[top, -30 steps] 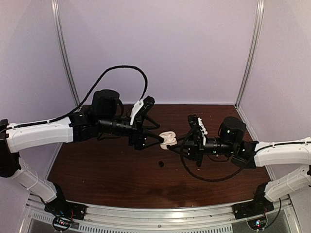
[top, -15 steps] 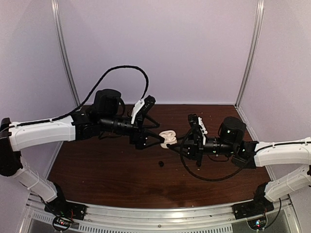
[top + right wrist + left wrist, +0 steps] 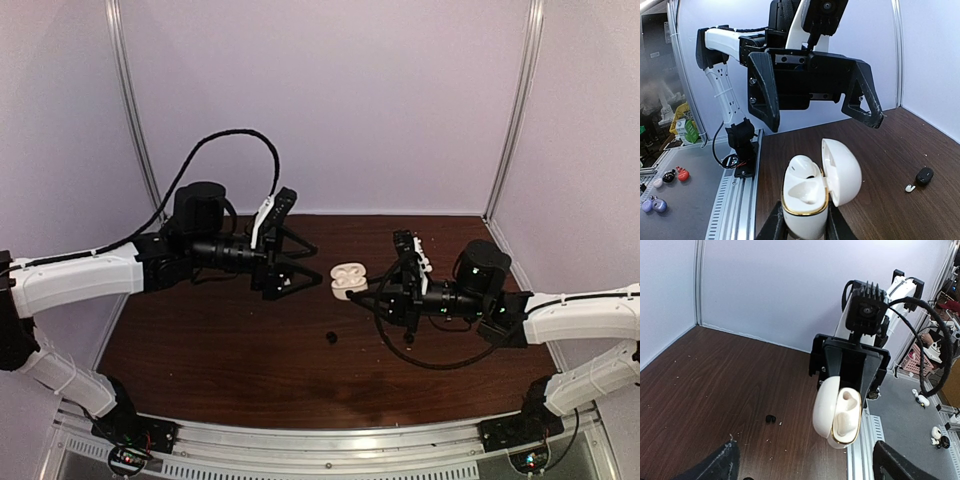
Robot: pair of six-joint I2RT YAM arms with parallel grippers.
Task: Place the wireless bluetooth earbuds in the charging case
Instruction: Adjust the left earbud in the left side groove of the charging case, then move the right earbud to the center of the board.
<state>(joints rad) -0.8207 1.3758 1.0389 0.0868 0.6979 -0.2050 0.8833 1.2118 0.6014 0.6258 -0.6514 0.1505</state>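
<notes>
The right tool [image 3: 358,291] is clamped on the base of a white charging case [image 3: 348,281] with a gold rim. The case is held clear of the desk [image 3: 200,350] above its middle, with the lid hinged open. The left tool [image 3: 313,267] stands wide and empty, facing the case from near by without touching it. A black earbud [image 3: 331,337] lies on the desk, on the near-edge side of the case. The right wrist view shows a white earbud [image 3: 910,188] just beside it. What sits in the case sockets cannot be told.
</notes>
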